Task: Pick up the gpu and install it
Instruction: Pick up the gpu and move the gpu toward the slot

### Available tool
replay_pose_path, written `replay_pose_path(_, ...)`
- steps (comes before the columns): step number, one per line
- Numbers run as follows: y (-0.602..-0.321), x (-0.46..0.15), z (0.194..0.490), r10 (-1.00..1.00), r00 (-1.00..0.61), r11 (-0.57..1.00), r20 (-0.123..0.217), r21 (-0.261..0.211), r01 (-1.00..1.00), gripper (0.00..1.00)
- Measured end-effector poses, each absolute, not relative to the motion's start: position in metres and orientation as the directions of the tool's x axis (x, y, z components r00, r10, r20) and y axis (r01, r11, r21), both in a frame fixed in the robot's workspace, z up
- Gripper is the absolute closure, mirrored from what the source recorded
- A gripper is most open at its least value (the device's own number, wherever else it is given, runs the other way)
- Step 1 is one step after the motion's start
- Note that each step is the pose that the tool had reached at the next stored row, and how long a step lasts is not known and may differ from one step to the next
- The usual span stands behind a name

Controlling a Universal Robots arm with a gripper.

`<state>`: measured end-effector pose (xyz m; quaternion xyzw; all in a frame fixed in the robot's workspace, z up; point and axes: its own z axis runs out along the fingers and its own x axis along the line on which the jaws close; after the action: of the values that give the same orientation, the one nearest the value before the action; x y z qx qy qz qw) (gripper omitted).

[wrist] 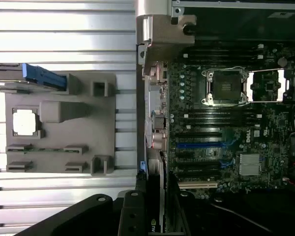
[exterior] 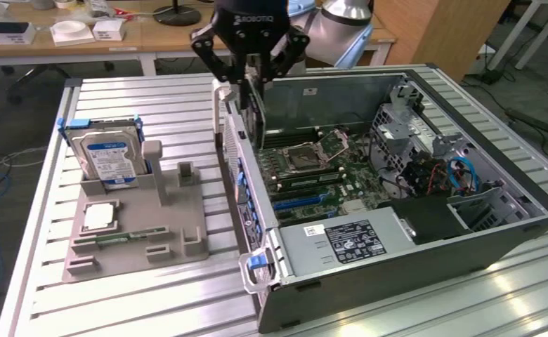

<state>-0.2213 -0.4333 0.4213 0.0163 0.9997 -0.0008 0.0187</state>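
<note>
Mid-carry, by the look of it: lifted already, not yet seated. Grips the gpu [exterior: 253, 116] in the gripper [exterior: 251, 81], jaws drawn narrow onto the card's upper part and holding it fast. Hangs the card upright, edge-on to the exterior view, just above the computer case [exterior: 499, 232] at its wall toward the exterior view's left, over the margin of the motherboard [exterior: 321, 175]. Touches no slot, as far as can be judged. Looks down, in the wrist view, past the dark card to the expansion slots [wrist: 199, 145] (blue and black, on the same board as the open CPU socket [wrist: 226, 87]), near the card's line but not surely under it. Well apart on the desk [exterior: 133, 105]: the grey fixture tray [exterior: 175, 214], with the hard drive [exterior: 110, 161] standing in its cradle, a CPU chip [exterior: 99, 216] lying flat and a RAM stick [exterior: 119, 240] low in front.

Judged from here, calls next for alignment more than travel: connector edge parallel to a slot and straight above it, metal bracket toward the case's rear openings, then a plumb, even descent. Cannot tell whether the card's long side already runs along the slots. Demands care with the case wall, just beside the card, and with the grip (risk of a jammed edge under any tilt).
</note>
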Motion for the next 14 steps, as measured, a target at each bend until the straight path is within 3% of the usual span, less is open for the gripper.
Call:
replay_pose_path(3,-0.433,-0.164,0.421,0.033,-0.999,0.999,-0.037,-0.001,0.033,0.73)
replay_pose_path(14,-0.433,-0.114,0.421,0.033,-0.999,0.999,-0.037,-0.001,0.033,0.73)
